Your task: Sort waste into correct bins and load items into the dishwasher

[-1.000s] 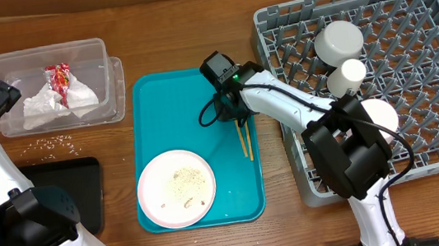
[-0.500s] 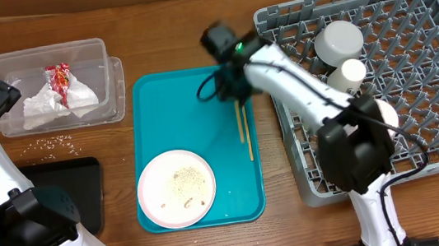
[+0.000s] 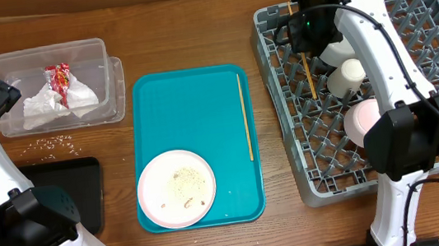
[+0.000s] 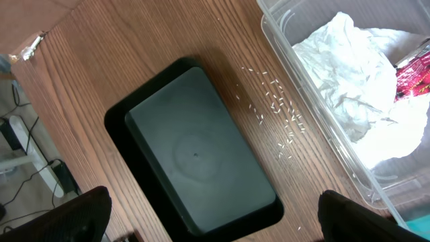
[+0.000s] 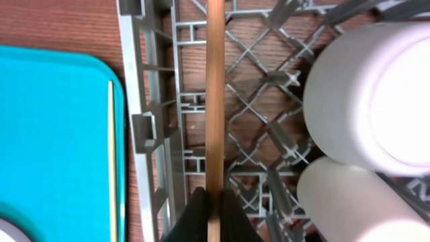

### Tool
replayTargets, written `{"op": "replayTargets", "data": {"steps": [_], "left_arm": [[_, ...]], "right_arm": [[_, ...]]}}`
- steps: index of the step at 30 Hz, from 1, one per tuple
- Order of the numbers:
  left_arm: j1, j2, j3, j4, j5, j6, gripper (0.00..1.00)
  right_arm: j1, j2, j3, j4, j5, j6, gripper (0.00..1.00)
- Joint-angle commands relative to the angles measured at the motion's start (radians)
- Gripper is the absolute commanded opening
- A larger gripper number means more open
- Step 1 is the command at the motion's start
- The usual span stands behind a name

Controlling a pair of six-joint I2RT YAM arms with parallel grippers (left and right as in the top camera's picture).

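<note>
My right gripper [image 5: 213, 203] is shut on one wooden chopstick [image 5: 215, 81] and holds it over the far-left part of the grey dishwasher rack [image 3: 290, 156]. In the overhead view that chopstick [image 3: 308, 71] hangs beside a white cup [image 3: 339, 41]. The other chopstick [image 3: 244, 116] lies on the teal tray [image 3: 193, 109], near a white plate [image 3: 177, 188] with crumbs. The clear tub [image 3: 104, 53] holds the napkin [image 3: 60, 104] and the red wrapper [image 3: 59, 77]. My left gripper [image 4: 222, 225] hangs open above the black tray [image 4: 195, 154], with rice grains [image 4: 279, 111] scattered next to it.
Inside the rack sit a second white cup [image 3: 345, 75] and a pale-pink bowl [image 3: 364, 119], close to the right arm. The rack's grey side wall [image 5: 144, 101] runs just left of the held chopstick.
My right gripper lifted one chopstick off the teal tray and carried it up and right, over the rack. The other chopstick stayed on the tray. The left arm has not moved.
</note>
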Motion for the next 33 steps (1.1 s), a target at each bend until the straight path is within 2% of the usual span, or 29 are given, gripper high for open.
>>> {"op": "replayTargets", "data": {"steps": [1,5,7,9,17,22,24,26,28,30,33], "left_arm": [[-0.003,0.006,-0.008,0.000,0.000,0.009,1.00],[-0.003,0.006,-0.008,0.000,0.000,0.009,1.00],[-0.003,0.006,-0.008,0.000,0.000,0.009,1.00],[-0.003,0.006,-0.008,0.000,0.000,0.009,1.00],[-0.003,0.006,-0.008,0.000,0.000,0.009,1.00],[-0.003,0.006,-0.008,0.000,0.000,0.009,1.00],[-0.003,0.006,-0.008,0.000,0.000,0.009,1.00],[-0.003,0.006,-0.008,0.000,0.000,0.009,1.00],[-0.003,0.006,-0.008,0.000,0.000,0.009,1.00],[-0.003,0.006,-0.008,0.000,0.000,0.009,1.00],[-0.003,0.006,-0.008,0.000,0.000,0.009,1.00]], "right_arm": [[0.014,-0.016,-0.071,0.048,-0.077,-0.057,0.04],[0.017,-0.016,-0.150,0.100,-0.123,-0.056,0.04],[0.023,-0.016,-0.183,0.118,-0.123,-0.044,0.24],[0.023,-0.016,-0.183,0.113,-0.122,-0.018,0.30],[0.039,-0.031,-0.149,0.082,-0.146,0.064,0.31],[0.127,-0.056,-0.145,0.089,-0.190,0.080,0.35],[0.178,-0.056,-0.146,0.092,-0.189,0.091,0.45],[0.229,-0.052,-0.153,0.107,-0.151,0.140,0.66],[0.283,-0.050,-0.171,0.143,-0.085,0.209,0.76],[0.332,-0.050,-0.206,0.193,-0.011,0.267,0.81],[0.391,-0.050,-0.286,0.268,0.121,0.360,0.82]]}}
